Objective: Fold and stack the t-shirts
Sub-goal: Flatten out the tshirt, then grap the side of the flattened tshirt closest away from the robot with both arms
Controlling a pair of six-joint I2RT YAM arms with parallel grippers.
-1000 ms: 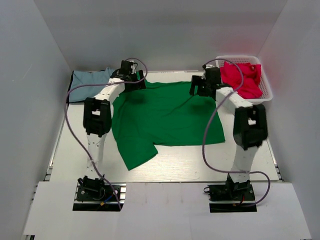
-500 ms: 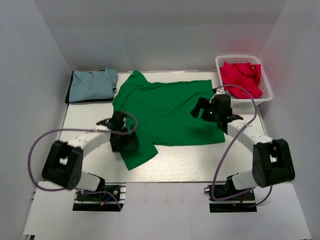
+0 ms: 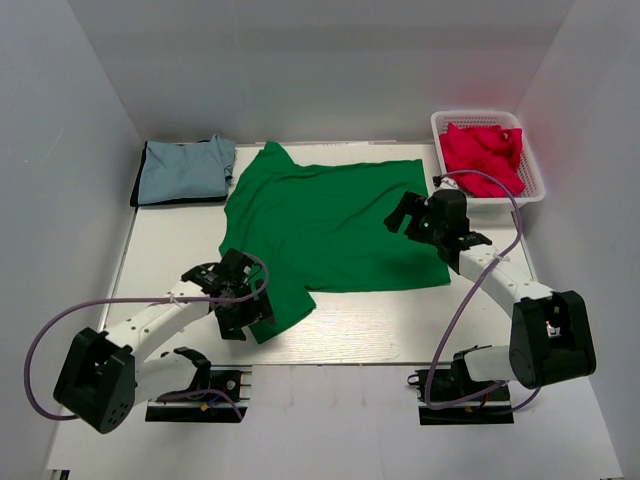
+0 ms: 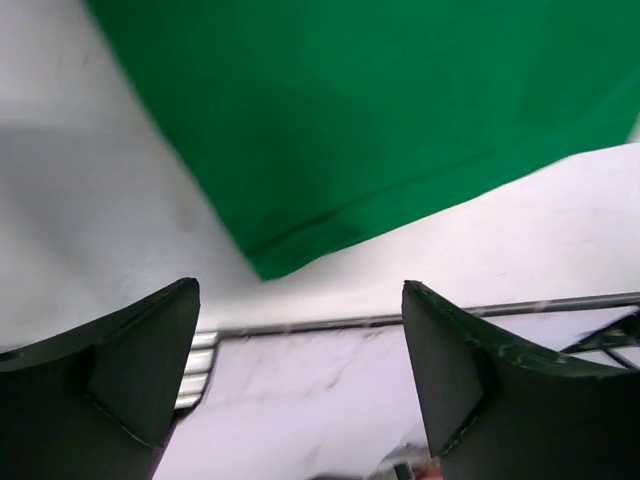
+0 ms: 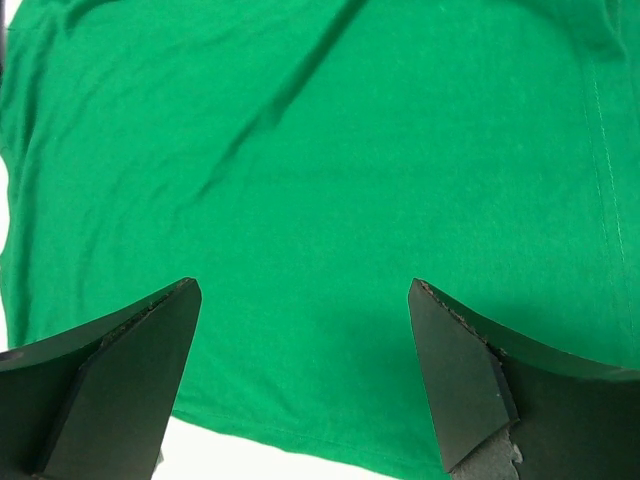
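Bright green t-shirt (image 3: pixel 320 225) lies spread flat in the middle of the desk (image 3: pixel 360 335), unfolded. Hem to the right, one sleeve at the far edge, the other toward near-left, light wrinkles. A second ago both arms were at the shirt's far edge. Since then the left claw (image 4: pixel 300 385) has come down to the near sleeve corner, jaws wide apart, nothing held. Right claw (image 5: pixel 300 385) sits over the shirt's right part, barely moved in the last half second, jaws wide, empty. Grey-blue t-shirt (image 3: pixel 183 170) is folded at far-left. Red t-shirts (image 3: pixel 485 158) are bunched in the white basket (image 3: pixel 537 190), far-right.
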